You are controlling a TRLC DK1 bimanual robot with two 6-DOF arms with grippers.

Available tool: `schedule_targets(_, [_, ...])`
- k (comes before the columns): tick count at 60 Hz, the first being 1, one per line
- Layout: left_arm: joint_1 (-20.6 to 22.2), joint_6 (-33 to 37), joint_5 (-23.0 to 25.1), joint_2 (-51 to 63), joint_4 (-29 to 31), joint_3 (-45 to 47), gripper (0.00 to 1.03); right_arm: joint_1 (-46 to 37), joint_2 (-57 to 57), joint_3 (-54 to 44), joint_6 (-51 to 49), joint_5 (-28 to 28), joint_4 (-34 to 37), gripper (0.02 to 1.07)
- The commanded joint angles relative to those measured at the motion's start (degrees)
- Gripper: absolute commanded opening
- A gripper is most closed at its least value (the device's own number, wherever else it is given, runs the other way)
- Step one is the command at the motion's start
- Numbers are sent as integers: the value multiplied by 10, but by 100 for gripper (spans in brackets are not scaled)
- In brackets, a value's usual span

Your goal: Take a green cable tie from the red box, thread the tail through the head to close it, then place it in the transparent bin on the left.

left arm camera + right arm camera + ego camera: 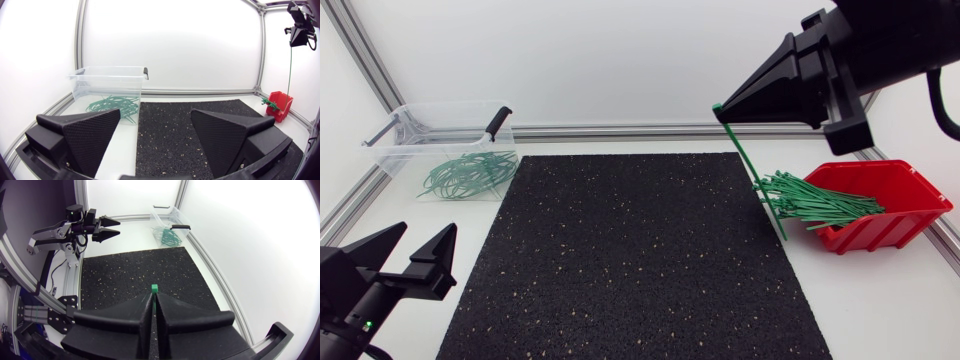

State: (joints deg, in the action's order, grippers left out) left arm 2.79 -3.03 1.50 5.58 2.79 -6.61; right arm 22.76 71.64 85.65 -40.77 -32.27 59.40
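The right claw (719, 112) is found clenched on a single green cable tie (750, 170), gripped just below its head, which is seen protruding above the fingertips in the right wrist view. The tie is held raised above the far right of the desk (880, 310) and hangs slanting down, its tail ending close to the bundle of spare ties (815, 203) that spills from the red box (895, 205); whether the tail touches the bundle cannot be told. The left claw (428, 232) is released and empty, low at the near left beside the black mat (630, 260). The transparent bin (395, 150), at the far left, is noted to hold looped ties already. The step in hand is judged to be the withdrawal of one tie. It is advised that the tail be drawn fully clear of the bundle so that no second tie is dragged out, that the tie be carried over the mat, and that the tail be taken by the left claw near its tip for threading. No legible writing, label or brand is observed.
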Motion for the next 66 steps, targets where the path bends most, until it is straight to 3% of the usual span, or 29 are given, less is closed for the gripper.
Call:
schedule_targets(1, [-9, -2, 13, 60, 1, -53, 99, 11, 16, 17, 41, -11, -1, 8])
schedule_targets(11, [-51, -14, 102, 156, 31, -125, 97, 17, 41, 17, 87, -36, -14, 8])
schedule_targets(26, [-28, -19, 236, 261, 115, -219, 96, 12, 80, 0, 124, -74, -39, 8])
schedule_targets(32, [0, -18, 242, 281, 133, -252, 96, 11, 93, 0, 132, -89, -46, 8])
schedule_targets(39, [68, -11, 243, 330, 140, -289, 96, 11, 108, 3, 148, -111, -56, 8])
schedule_targets(50, [138, 59, 249, 417, 134, -340, 96, 14, 123, 3, 164, -155, -64, 8])
schedule_targets(58, [145, 79, 302, 456, 125, -367, 96, 8, 137, 4, 166, -184, -70, 8])
schedule_targets(66, [176, 141, 312, 481, 73, -370, 96, 2, 152, 7, 164, -211, -80, 8])
